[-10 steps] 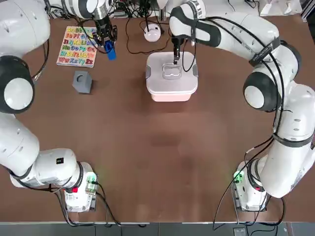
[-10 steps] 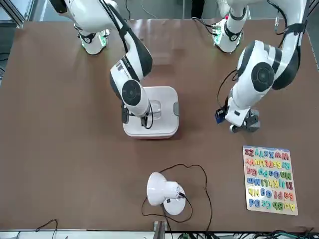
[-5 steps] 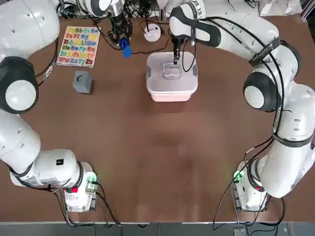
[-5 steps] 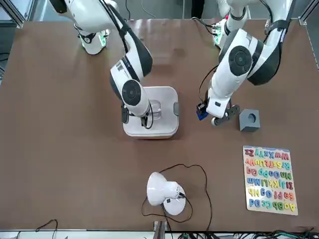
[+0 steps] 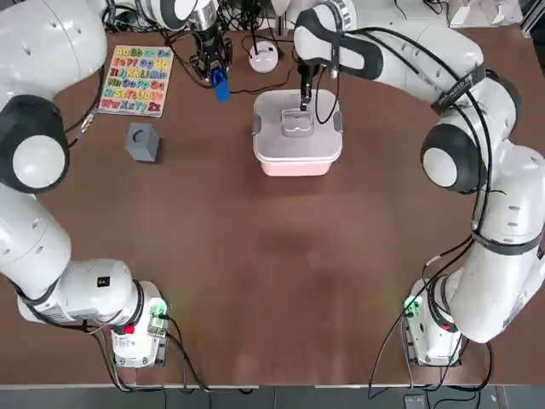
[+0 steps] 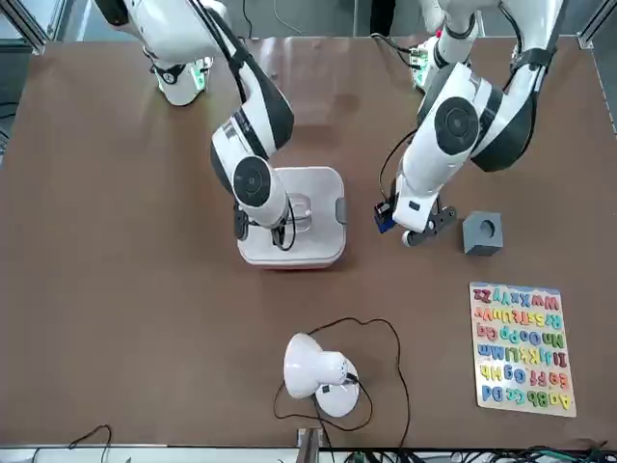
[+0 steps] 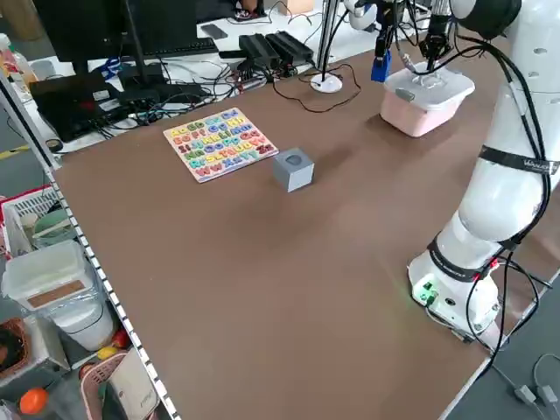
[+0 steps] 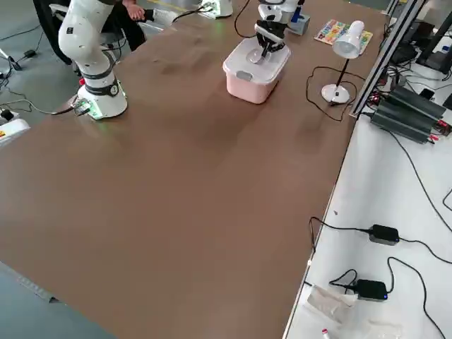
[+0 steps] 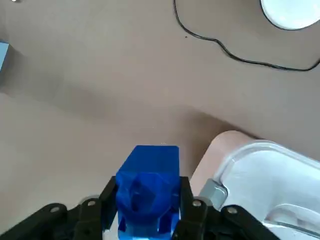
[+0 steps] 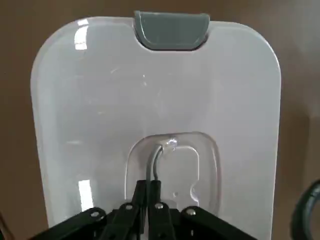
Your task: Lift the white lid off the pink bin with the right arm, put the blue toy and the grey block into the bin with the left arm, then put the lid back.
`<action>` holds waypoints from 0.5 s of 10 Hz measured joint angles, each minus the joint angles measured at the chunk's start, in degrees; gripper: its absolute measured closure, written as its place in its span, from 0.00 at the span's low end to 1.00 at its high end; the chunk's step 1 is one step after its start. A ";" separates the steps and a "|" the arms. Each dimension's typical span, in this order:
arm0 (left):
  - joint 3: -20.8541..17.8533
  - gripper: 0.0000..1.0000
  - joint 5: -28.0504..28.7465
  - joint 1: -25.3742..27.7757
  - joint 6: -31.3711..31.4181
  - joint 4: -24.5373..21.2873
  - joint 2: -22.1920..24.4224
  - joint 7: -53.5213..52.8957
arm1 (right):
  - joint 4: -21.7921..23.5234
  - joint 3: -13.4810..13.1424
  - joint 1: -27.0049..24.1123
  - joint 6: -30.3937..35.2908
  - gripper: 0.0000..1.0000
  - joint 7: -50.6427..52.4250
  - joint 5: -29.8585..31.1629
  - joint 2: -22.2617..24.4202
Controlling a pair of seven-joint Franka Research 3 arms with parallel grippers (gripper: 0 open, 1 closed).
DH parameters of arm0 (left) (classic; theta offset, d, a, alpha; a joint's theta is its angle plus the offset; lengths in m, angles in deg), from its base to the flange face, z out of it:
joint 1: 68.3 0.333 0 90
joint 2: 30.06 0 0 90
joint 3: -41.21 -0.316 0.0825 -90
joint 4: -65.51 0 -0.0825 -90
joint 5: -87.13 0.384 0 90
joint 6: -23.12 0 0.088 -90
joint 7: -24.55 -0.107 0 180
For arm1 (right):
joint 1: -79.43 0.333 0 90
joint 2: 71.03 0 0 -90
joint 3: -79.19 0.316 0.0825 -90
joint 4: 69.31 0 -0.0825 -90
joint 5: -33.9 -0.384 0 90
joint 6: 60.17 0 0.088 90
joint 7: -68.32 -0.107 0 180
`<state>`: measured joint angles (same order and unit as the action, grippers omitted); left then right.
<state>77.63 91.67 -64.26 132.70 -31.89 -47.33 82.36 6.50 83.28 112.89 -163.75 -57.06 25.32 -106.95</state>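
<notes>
The white lid (image 5: 297,128) sits closed on the pink bin (image 5: 296,164). My right gripper (image 5: 305,104) stands over the lid's middle, and in its wrist view the right gripper (image 10: 152,189) is shut on the thin handle in the lid's (image 10: 155,85) recess. My left gripper (image 5: 218,77) hangs above the table just beside the bin's far corner, shut on the blue toy (image 5: 221,86). From its wrist, the blue toy (image 9: 147,192) fills the jaws next to the lid's (image 9: 272,167) edge. Alone on the table lies the grey block (image 5: 143,141), also the grey block (image 6: 482,232).
A colourful alphabet puzzle board (image 5: 134,79) lies at the far left. A small round white device (image 5: 263,55) with a black cable (image 6: 381,333) stands beyond the bin. Both arms reach across the far half of the table.
My left gripper has carried the blue toy from beside the puzzle board towards the bin, then slowed close to its corner. The right gripper and lid have not moved.
</notes>
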 joint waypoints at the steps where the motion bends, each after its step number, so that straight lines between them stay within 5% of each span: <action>1: 0.00 0.49 0.00 0.00 0.00 0.01 0.00 0.00 | -0.32 -0.01 -0.15 0.73 0.95 0.27 -0.49 0.00; 5: 0.00 0.49 0.00 0.04 -0.05 0.10 0.00 0.01 | -3.17 0.00 -0.41 3.81 0.95 1.57 -1.57 0.85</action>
<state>77.63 91.67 -64.22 132.65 -31.79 -47.33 82.36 3.33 83.29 112.48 -159.94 -55.49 23.75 -106.10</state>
